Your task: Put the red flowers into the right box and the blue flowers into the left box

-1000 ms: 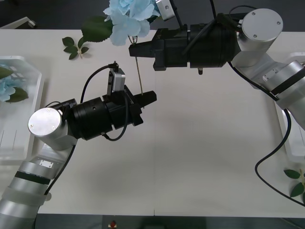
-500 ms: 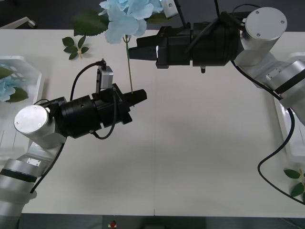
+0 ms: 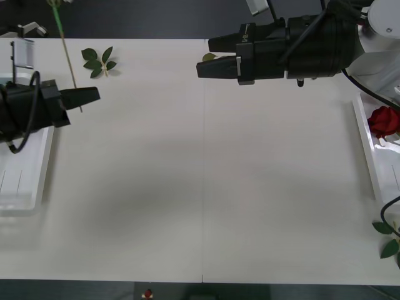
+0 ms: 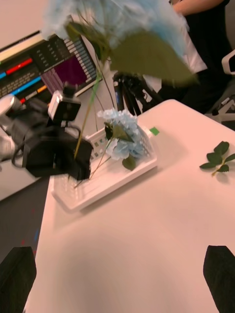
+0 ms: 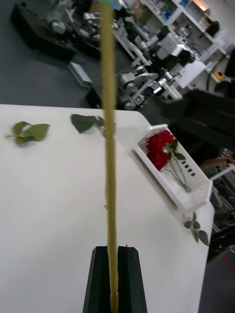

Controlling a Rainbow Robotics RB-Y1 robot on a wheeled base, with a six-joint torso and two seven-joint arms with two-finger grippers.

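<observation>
My left gripper (image 3: 94,95) is shut on the thin stem (image 3: 66,49) of a blue flower, above the left side of the table next to the left box (image 3: 28,199). The stem stands upright between its black fingers (image 5: 105,279). The right wrist view shows that flower's pale blue head (image 4: 115,17) and big leaf (image 4: 149,56) raised above the left box (image 4: 81,195), where more blue flowers (image 4: 120,132) lie. My right gripper (image 3: 205,56) is open and holds nothing, over the far middle of the table. Red flowers (image 5: 159,149) lie in the right box (image 5: 193,193); one red bloom (image 3: 382,120) shows at the right edge.
A loose green leaf sprig (image 3: 97,61) lies on the table near the far left, and another sprig (image 3: 389,237) lies at the front right by the right box (image 3: 365,150). The white table (image 3: 206,187) stretches between the two boxes.
The right gripper has let go of the blue flower's stem and drawn back to the right. The left gripper has carried the flower left, to beside the left box.
</observation>
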